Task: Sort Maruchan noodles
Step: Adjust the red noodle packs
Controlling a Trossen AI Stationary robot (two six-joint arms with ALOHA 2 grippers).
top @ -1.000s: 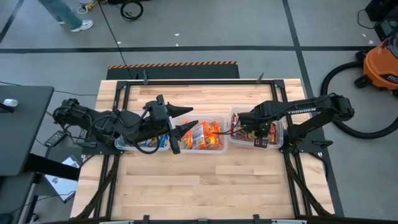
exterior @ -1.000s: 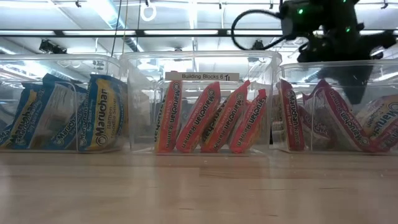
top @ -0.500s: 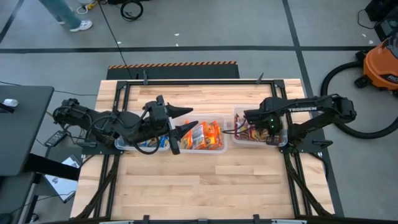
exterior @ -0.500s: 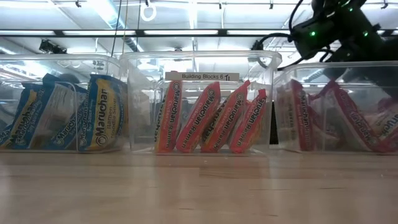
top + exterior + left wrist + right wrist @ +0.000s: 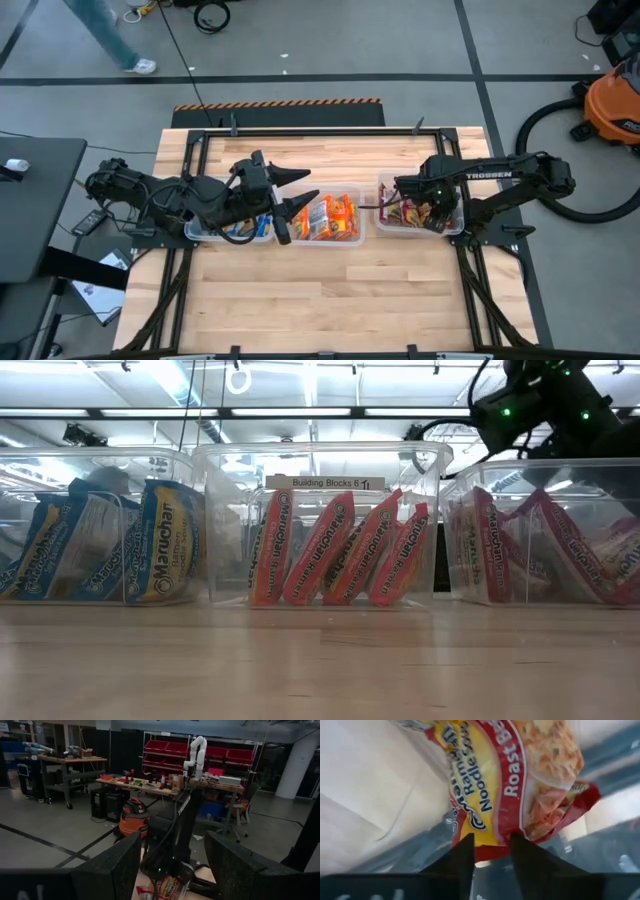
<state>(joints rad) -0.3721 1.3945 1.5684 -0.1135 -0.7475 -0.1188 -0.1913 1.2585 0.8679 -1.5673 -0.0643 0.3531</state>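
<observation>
right gripper [image 5: 490, 851] fingers slightly parted at red packet's [image 5: 520, 780] edge; left gripper [image 5: 172, 870] spread.

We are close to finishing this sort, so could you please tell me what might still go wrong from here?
The right pincer sits in the right-hand bin with its fingers straddling the edge of a red packet; lifting away could drag that packet back out. The arm could also nudge the bin, which already shifted a moment ago.
</observation>
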